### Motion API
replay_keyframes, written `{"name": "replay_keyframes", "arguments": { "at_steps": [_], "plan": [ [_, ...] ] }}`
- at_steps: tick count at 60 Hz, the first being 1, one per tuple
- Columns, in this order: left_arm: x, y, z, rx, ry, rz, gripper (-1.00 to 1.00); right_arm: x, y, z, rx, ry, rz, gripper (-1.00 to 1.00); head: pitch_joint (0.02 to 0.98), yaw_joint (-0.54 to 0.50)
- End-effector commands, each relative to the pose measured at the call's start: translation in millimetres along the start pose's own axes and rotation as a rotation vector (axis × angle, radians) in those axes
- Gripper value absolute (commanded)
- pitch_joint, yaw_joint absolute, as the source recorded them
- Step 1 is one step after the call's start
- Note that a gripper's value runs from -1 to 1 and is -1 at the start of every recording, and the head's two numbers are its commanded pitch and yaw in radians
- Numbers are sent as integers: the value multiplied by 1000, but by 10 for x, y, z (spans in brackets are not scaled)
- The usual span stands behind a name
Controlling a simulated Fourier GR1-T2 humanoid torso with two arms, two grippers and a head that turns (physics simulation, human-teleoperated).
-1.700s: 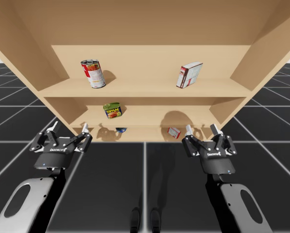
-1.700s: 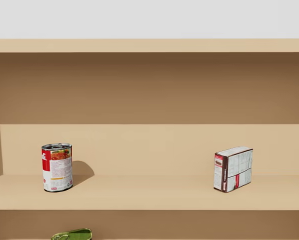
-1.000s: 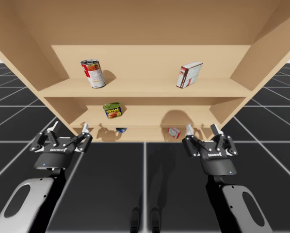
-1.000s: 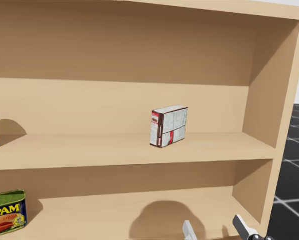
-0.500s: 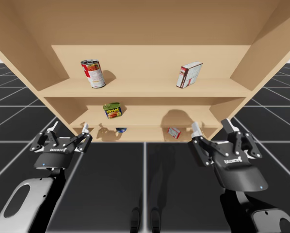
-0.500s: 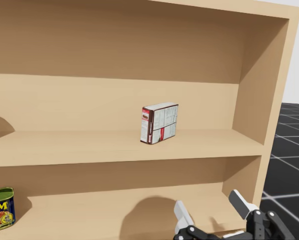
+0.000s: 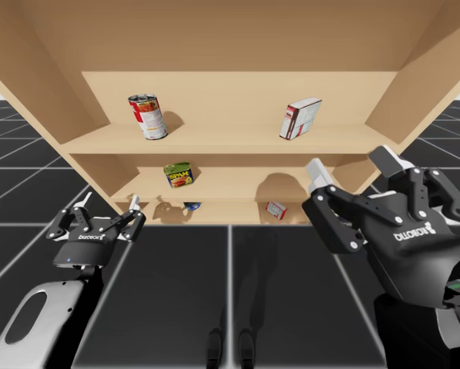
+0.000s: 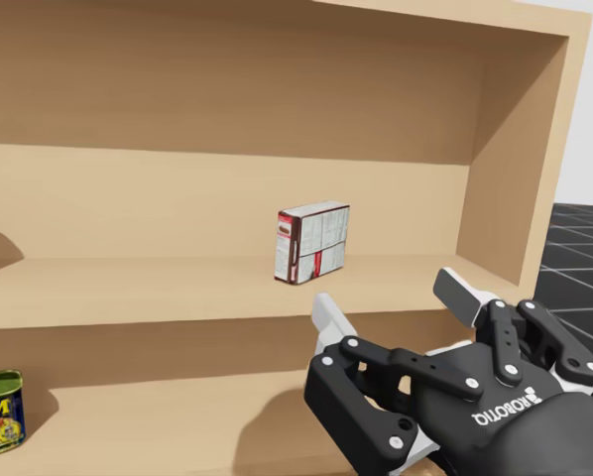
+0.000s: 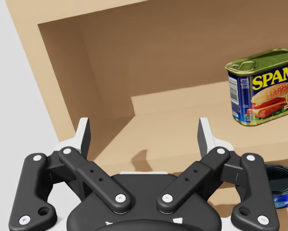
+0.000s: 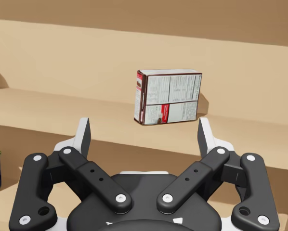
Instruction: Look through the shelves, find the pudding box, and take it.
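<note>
The white-and-maroon cardboard pudding box (image 10: pixel 168 97) stands upright on the upper wooden shelf (image 10: pixel 52 103), ahead of the released right pincer (image 10: pixel 144 127), apart from it. Likely light and crushable: grip its narrow side panels at mid-height, moderate force.

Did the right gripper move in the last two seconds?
Yes. In the high view my right gripper has risen and drifted right. Its fingertips, earlier far lower, now reach just under the shelf board carrying the pudding box.
</note>
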Motion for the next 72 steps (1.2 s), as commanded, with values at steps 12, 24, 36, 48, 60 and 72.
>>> {"name": "replay_keyframes", "arguments": {
  "at_steps": [12,24,36,48,60,72],
  "plan": [
    [4,8,-2,-1,1,-1,-1000,134,-9,-392,37,96,-43,-1000,266,-253],
    [4,12,-3,2,3,0,-1000,81,-62,-667,48,150,-60,-1000,262,-254],
    [8,25,-3,9,1,3,-1000,56,-90,-873,54,193,-55,-1000,258,-255],
    [9,30,-7,12,-1,2,-1000,-62,-172,-1059,12,243,-62,-1000,259,-253],
    [11,29,-6,13,-5,2,-1000,-172,-194,-1193,3,278,-39,-1000,260,-254],
    [15,35,-1,16,-9,5,-1000,-201,-184,-1340,-11,280,-3,-1000,261,-254]
  ]
}}
